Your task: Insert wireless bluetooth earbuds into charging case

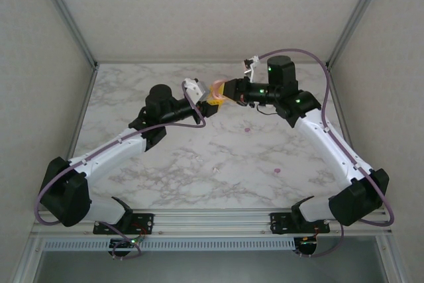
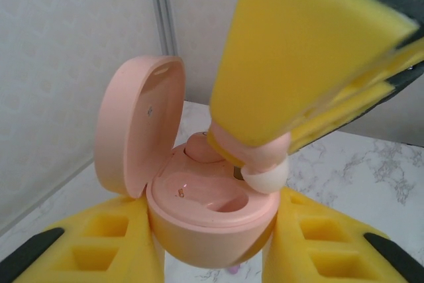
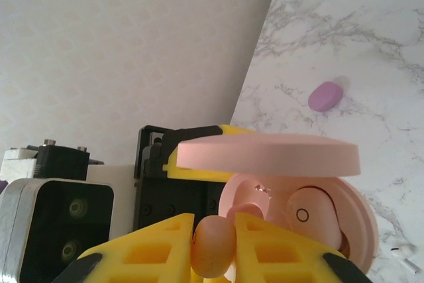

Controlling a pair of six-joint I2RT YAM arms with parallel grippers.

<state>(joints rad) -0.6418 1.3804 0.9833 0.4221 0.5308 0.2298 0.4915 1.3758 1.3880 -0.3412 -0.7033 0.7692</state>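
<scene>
Peach-pink plastic: the charging case (image 2: 205, 223) hangs above the far centre of the counter (image 1: 146, 164), clamped between the yellow foam fingers (image 2: 99, 250) of the left gripper (image 1: 211, 102). Its lid (image 2: 136, 124) stands hinged wide open, leaving the top of the base exposed. One peach earbud (image 2: 199, 147) is seated in the case, and the neighbouring well (image 2: 225, 200) is vacant. The right gripper (image 3: 213, 246) is closed on a second peach earbud (image 2: 262, 164). That earbud's whitish tip is at the case rim beside the vacant well; contact cannot be confirmed. The two grippers meet nose to nose with little room between them.

Surface: the counter is white-grey marbled and open across its left and near portions. A purple earbud (image 1: 246, 128) lies right of centre. Another purple earbud (image 1: 276, 171) lies nearer and further right, well apart from it. Small whitish pieces (image 1: 215, 169), too small to identify, lie near centre. Pale panel walls (image 1: 199, 4) close the left, far and right edges, with metal posts (image 1: 66, 11) at the far corners.
</scene>
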